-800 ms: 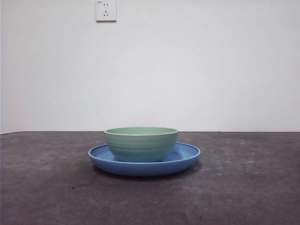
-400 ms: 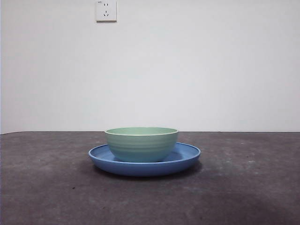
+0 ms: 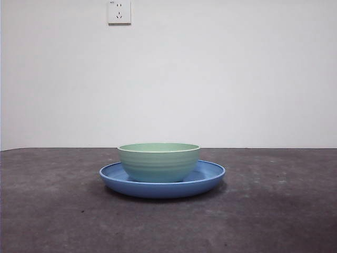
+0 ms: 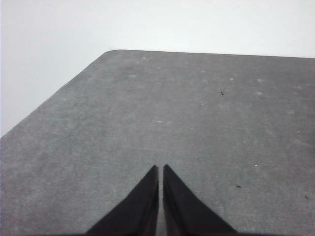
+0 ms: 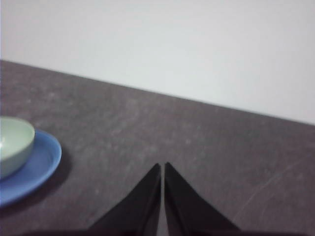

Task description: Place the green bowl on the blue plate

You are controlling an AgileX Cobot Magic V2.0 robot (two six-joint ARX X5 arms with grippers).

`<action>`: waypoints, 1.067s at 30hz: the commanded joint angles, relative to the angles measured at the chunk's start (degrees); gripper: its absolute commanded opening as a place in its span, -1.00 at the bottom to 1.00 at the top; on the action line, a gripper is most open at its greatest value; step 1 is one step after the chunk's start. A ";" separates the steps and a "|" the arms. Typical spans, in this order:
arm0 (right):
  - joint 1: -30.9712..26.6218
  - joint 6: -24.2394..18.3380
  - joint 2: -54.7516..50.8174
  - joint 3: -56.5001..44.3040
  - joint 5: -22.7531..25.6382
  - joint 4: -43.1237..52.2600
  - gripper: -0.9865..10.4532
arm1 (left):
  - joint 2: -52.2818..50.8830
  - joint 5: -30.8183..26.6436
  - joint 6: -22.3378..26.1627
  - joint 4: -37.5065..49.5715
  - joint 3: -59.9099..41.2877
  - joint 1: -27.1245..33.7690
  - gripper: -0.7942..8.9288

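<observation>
I am looking at the green bowl (image 3: 158, 162) sitting upright inside the blue plate (image 3: 210, 178), its base resting on the plate's floor and its rim level. The bowl is standing a little off the plate's middle, so a wider band of blue is showing on one side than on the other. The plate itself is lying flat on the dark grey table (image 3: 274, 211), roughly in the middle of the front view, with a white wall socket (image 3: 119, 11) hanging on the wall high above it.

Neither arm is showing in the front view. From the right wrist camera I am seeing the right gripper (image 5: 162, 166) hovering over bare table, well apart from the plate (image 5: 37, 164), with its two black jaws pressed together and holding nothing; the bowl (image 5: 15, 142) is peeking in at the picture's edge (only part of it, and somewhat blurred). The left gripper (image 4: 160, 167) is likewise clenched and empty, hanging over a bare stretch of table near a rounded corner, with neither plate nor bowl in its view.
</observation>
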 commanded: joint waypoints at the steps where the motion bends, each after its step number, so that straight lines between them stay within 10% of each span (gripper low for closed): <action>1: -0.11 0.72 -1.27 -2.01 0.22 0.70 -0.82 | -0.13 0.07 -0.20 -0.42 -1.18 0.11 -0.81; 32: -0.13 4.79 -1.27 -6.05 1.42 -2.27 -0.82 | -0.11 0.07 -0.20 -0.42 -1.18 0.11 -0.81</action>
